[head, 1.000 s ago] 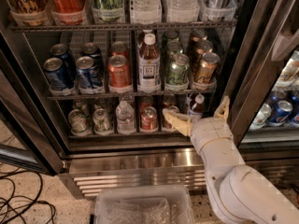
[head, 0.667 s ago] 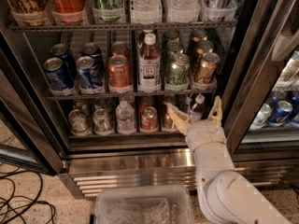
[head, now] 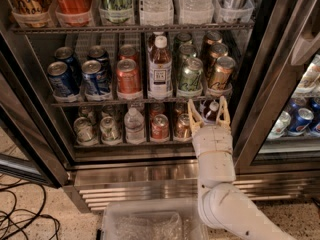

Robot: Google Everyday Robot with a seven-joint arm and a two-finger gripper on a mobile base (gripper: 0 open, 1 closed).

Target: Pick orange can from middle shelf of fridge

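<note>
Your orange can [head: 220,74] stands upright at the right end of the middle shelf [head: 100,103]. It is the front can of its row, in a clear tray, with more cans of similar colour lined up behind it. Just to its left is a green can [head: 190,75]. Further left come a tall tea bottle [head: 160,66], a redder orange can [head: 128,77] and two rows of blue cans [head: 60,78].

The gripper [head: 208,114] sits below the can, in front of the right end of the lowest shelf. Its tips reach up to about the middle shelf's front rail. Both fingers [head: 193,116] point upward and are spread wide, with nothing held. A small white-capped bottle [head: 212,110] on the lowest shelf shows through the gap between them. The orange can is above the right finger and apart from it, with no contact.

The arm [head: 215,159] is white. It rises nearly vertically from an elbow at the lower right of your view, and the wrist sits in front of the steel base grille of the fridge [head: 255,84].

A clear plastic bin [head: 150,223] sits on the floor in front of the fridge, to the left of the arm.
</note>
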